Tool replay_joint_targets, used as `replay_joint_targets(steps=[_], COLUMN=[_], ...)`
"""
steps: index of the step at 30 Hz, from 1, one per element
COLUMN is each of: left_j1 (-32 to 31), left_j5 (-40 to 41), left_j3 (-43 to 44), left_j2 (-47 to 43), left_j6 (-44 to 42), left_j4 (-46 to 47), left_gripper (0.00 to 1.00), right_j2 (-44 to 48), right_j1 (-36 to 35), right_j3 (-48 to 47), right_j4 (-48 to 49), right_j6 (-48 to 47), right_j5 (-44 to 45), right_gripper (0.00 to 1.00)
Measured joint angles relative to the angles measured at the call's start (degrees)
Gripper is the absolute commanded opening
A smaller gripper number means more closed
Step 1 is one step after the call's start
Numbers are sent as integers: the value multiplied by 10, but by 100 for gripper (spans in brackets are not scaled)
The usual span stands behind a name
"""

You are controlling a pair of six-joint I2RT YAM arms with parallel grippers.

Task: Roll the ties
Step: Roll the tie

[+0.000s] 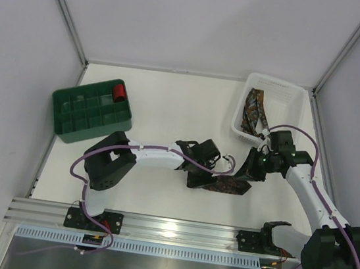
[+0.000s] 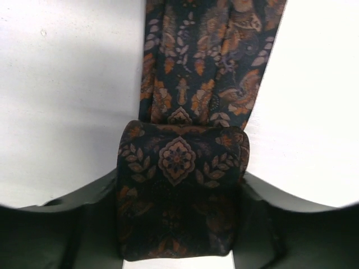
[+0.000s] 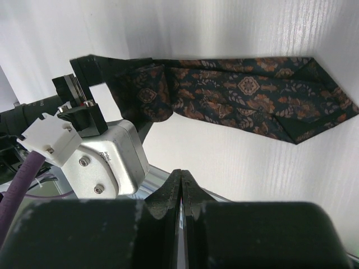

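A dark tie with a brown-orange pattern [image 1: 228, 185] lies flat on the white table between the two arms. One end is rolled up. My left gripper [image 1: 196, 175] is closing on that rolled end [image 2: 178, 168], and the rest of the tie [image 2: 202, 61] runs away from it. In the right wrist view the roll [image 3: 143, 92] is at the left and the pointed wide end [image 3: 303, 106] at the right. My right gripper [image 1: 246, 173] is shut and empty, just above the wide end; its jaws [image 3: 180, 182] are pressed together. Another tie [image 1: 256, 108] lies in the white basket.
The white basket [image 1: 291, 96] stands at the back right, just behind my right wrist. A green compartment crate [image 1: 75, 121] at the back left holds a small red roll [image 1: 119, 90]. The left wrist camera housing [image 3: 104, 157] sits close to my right gripper.
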State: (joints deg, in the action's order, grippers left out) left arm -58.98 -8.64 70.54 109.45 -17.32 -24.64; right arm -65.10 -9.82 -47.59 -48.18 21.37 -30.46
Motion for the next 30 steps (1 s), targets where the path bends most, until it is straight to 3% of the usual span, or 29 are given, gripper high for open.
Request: replay_joint_targets(steps=[5, 6, 7, 10, 14, 17, 19, 21, 23, 24, 30], left_j1=[0, 0, 0, 0, -1, -2, -2, -1, -2, -2, -4], left_j5=[1, 1, 1, 0, -5, -5, -5, -5, -5, -5, -7], left_j3=[0, 1, 1, 1, 1, 1, 1, 2, 2, 2, 2], left_j2=[0, 0, 1, 1, 0, 0, 1, 1, 2, 2, 0], left_j6=[0, -1, -1, -1, -1, -2, -2, -3, -2, -2, -2], left_j4=[1, 1, 1, 1, 0, 0, 0, -1, -1, -1, -6], left_gripper=[47, 48, 58, 70, 80, 70, 58, 57, 62, 70, 87], right_j2=[0, 0, 0, 0, 0, 0, 0, 0, 0, 0, 0], right_j1=[0, 0, 0, 0, 0, 0, 1, 1, 1, 1, 1], right_j3=[0, 0, 0, 0, 0, 0, 0, 1, 2, 3, 4], right_j4=[1, 1, 1, 2, 2, 2, 3, 4, 4, 4, 5], right_j6=[0, 0, 0, 0, 0, 0, 0, 0, 0, 0, 0], right_j5=[0, 0, 0, -1, -3, -5, -5, -5, -5, -5, -6], right_gripper=[8, 8, 8, 8, 8, 8, 8, 8, 8, 8, 8])
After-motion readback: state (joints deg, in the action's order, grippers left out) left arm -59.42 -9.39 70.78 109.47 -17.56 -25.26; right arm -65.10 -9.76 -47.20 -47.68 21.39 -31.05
